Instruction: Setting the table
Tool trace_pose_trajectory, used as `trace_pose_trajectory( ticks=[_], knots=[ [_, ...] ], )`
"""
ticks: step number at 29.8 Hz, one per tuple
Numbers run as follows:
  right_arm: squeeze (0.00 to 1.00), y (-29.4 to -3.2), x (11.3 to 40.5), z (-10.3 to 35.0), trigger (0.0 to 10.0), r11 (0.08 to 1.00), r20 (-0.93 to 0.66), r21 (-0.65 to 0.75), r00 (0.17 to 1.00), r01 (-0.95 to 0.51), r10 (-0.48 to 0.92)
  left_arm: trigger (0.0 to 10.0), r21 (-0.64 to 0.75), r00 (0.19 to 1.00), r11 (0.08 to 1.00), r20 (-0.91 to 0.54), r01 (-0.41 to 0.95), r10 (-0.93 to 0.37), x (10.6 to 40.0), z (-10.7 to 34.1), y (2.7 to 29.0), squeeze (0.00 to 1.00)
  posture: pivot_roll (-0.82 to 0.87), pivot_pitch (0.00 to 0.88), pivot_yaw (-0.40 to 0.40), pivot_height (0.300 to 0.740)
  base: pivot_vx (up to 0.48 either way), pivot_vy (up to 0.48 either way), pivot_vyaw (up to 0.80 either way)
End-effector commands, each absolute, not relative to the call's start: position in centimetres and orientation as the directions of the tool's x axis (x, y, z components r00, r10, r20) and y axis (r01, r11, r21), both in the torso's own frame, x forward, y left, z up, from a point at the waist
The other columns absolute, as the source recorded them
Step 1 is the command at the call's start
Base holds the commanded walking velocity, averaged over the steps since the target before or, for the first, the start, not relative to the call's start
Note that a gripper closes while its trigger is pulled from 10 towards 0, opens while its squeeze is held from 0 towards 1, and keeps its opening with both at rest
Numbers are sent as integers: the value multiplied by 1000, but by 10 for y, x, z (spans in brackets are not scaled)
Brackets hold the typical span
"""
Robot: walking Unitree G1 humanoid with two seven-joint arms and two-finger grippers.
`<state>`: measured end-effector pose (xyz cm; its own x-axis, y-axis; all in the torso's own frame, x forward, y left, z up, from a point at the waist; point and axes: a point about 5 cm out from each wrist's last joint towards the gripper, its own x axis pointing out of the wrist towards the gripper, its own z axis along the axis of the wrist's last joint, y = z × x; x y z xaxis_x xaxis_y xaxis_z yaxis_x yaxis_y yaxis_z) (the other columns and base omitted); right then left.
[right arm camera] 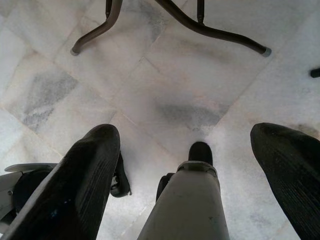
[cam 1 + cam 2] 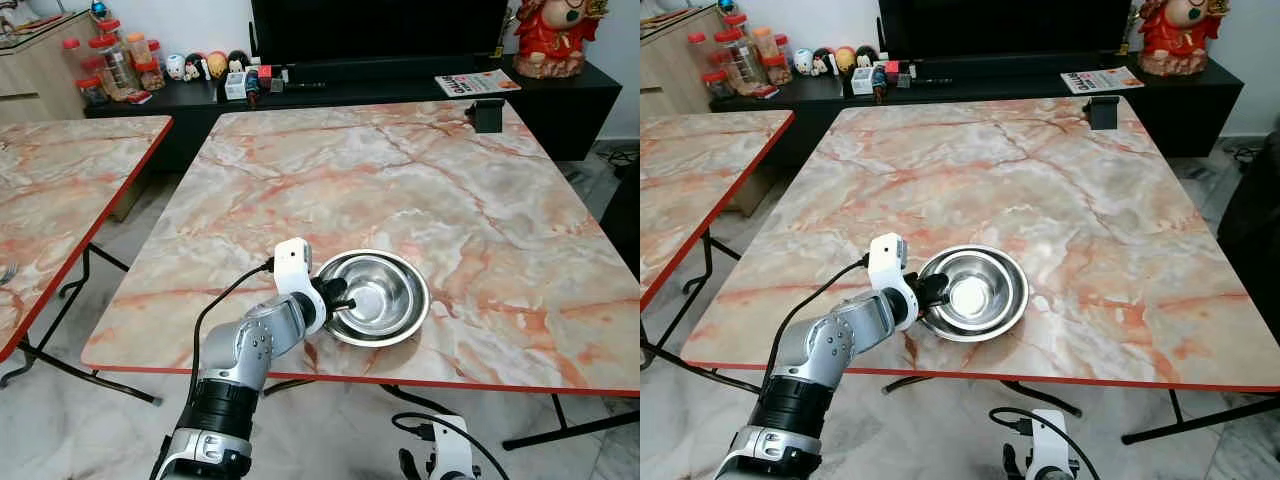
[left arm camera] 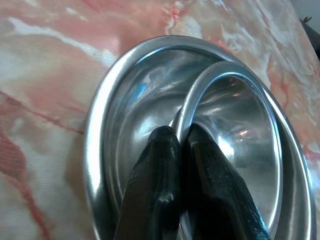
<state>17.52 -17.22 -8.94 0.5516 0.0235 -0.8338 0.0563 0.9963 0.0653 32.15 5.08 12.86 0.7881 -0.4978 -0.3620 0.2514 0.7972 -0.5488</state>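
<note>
Two steel bowls sit nested near the front edge of the marble table (image 2: 420, 170), a smaller bowl (image 3: 235, 115) tilted inside a larger bowl (image 3: 112, 120). In the eye views they read as one shiny stack (image 2: 380, 297). My left gripper (image 2: 340, 297) reaches in from the stack's left side. Its two black fingers (image 3: 160, 165) are shut on the smaller bowl's rim, one finger inside and one outside. My right gripper (image 1: 185, 131) hangs open below the table edge over the grey tiled floor, with nothing between its fingers.
A small black object (image 2: 488, 113) stands at the table's far right edge. A second marble table (image 2: 60, 170) stands to the left across a narrow gap. Behind is a black TV console (image 2: 400, 85) with jars (image 2: 115, 65), small figurines and a magazine (image 2: 476, 83).
</note>
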Motion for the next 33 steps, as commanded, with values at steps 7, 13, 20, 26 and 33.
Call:
trace_pose_trajectory(
  ticks=[7, 13, 20, 26, 33],
  knots=[
    [0, -170, 176, -89, 10000, 995, -831, 73, 556, 66, 24, 10000, -523, 799, 810, -351, 264, -488, 324, 133, 51, 0, -215, 0, 103, 740, 0, 0, 0],
    [0, -170, 177, -89, 10000, 995, -831, 74, 556, 67, 24, 10000, -513, 800, 814, -348, 273, -488, 325, 134, 51, 0, -214, 0, 104, 740, 0, 0, 0],
    [0, -170, 177, -89, 10000, 995, -830, 73, 557, 67, 24, 10000, -440, 816, 844, -335, 307, -471, 327, 140, 54, 0, -215, 0, 105, 740, 0, 0, 0],
    [0, -170, 178, -88, 10000, 995, -829, 75, 559, 66, 26, 10000, -179, 840, 898, -316, 403, -440, 332, 155, 61, 0, -211, 0, 104, 740, 0, 0, 0],
    [0, -169, 179, -88, 10000, 995, -827, 78, 561, 66, 27, 10000, -21, 878, 908, -245, 418, -411, 339, 175, 69, 0, -211, 0, 106, 740, 0, 0, 0]
  ],
)
